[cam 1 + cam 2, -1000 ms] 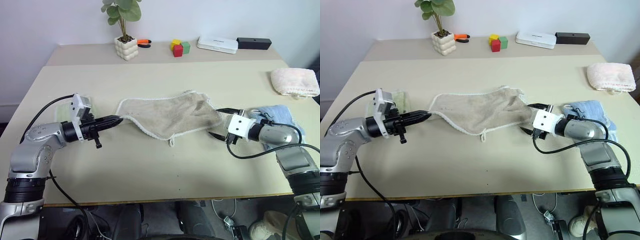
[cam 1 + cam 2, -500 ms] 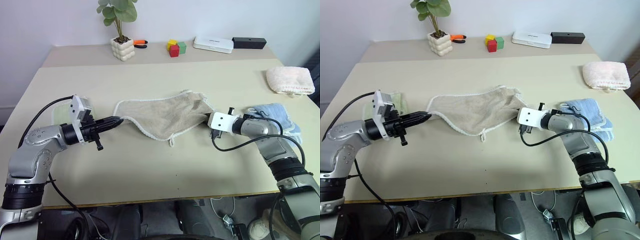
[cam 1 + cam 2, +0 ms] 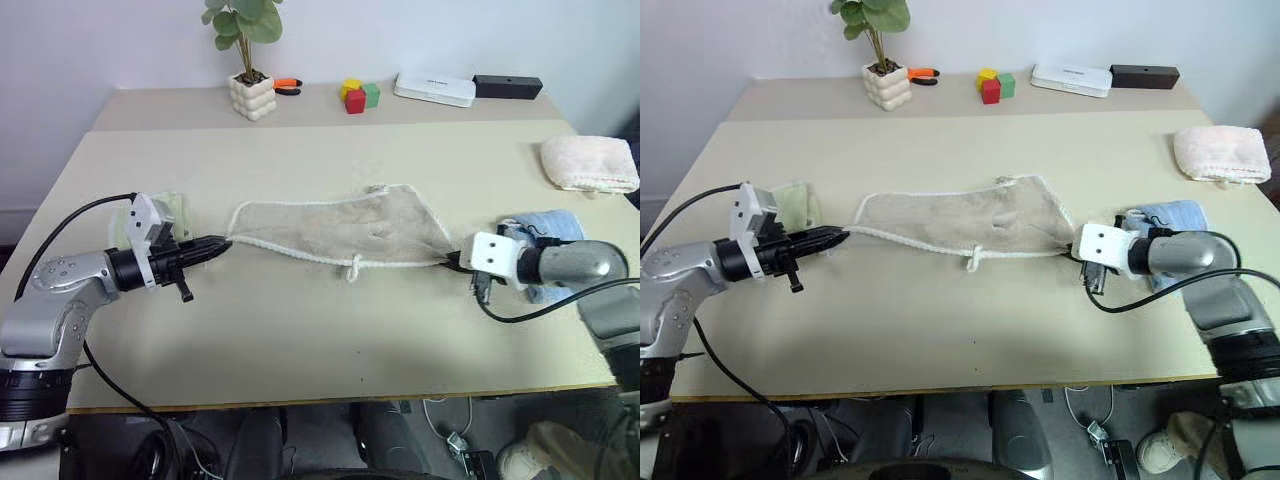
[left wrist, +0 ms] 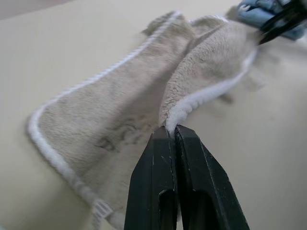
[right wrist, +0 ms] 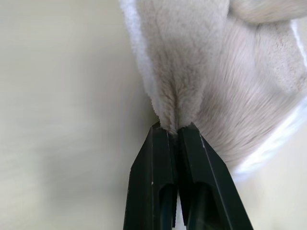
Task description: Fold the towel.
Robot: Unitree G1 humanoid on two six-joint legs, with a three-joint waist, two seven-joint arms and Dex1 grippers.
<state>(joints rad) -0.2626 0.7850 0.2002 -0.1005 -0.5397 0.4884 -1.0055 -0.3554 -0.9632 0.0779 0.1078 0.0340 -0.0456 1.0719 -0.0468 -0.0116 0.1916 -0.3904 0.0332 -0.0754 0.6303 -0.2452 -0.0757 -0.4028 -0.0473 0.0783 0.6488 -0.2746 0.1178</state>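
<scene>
I work in what looks like an office or lab room: a plain beige tabletop (image 3: 300, 340) against a bare white wall, with a potted plant (image 3: 247, 55), coloured blocks (image 3: 358, 95) and small electronic boxes (image 3: 435, 89) along its far edge.

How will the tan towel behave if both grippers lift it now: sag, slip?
The towel, pinched at opposite ends by the left gripper and right gripper, probably sags mid-span: it is thin and already creased. It looks light. Each grip catches just a small pinch of edge, so slipping seems possible.
</scene>
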